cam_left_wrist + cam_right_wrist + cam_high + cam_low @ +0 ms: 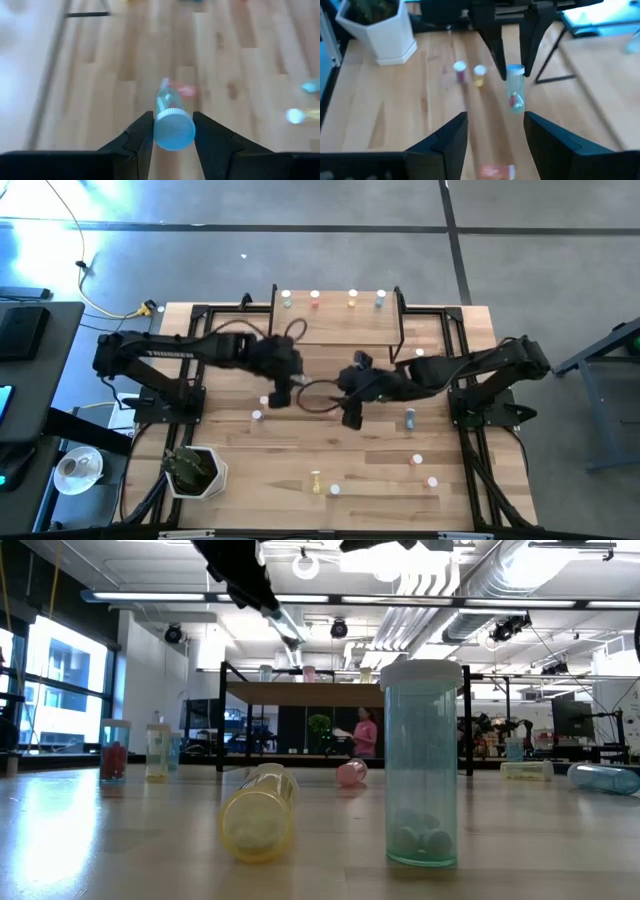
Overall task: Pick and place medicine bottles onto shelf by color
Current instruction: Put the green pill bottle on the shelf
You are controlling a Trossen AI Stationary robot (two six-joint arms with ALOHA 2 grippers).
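My left gripper (283,390) is shut on a pale clear bottle (169,102) with a white cap and something red inside, above the table's middle, in front of the shelf (340,330). The bottle also shows in the right wrist view (515,97). Four bottles stand in a row on the shelf's far edge: green (287,298), red (315,298), yellow (352,298), blue (380,298). My right gripper (495,135) is open and empty, just right of the left gripper, facing it. My left gripper pinches the bottle's capped top end (173,131) between its two fingers. The fingers (495,45) come from above, pointing down. The bottle hangs upright below them, cap up, lifted clear of the table.
Loose bottles stand or lie about the table: a blue one lying (410,418), a yellow one (316,478), white-capped ones (257,416) (417,460) (432,481). A white pot with a plant (195,470) stands at the near left. A teal bottle (422,760) stands close to the low camera.
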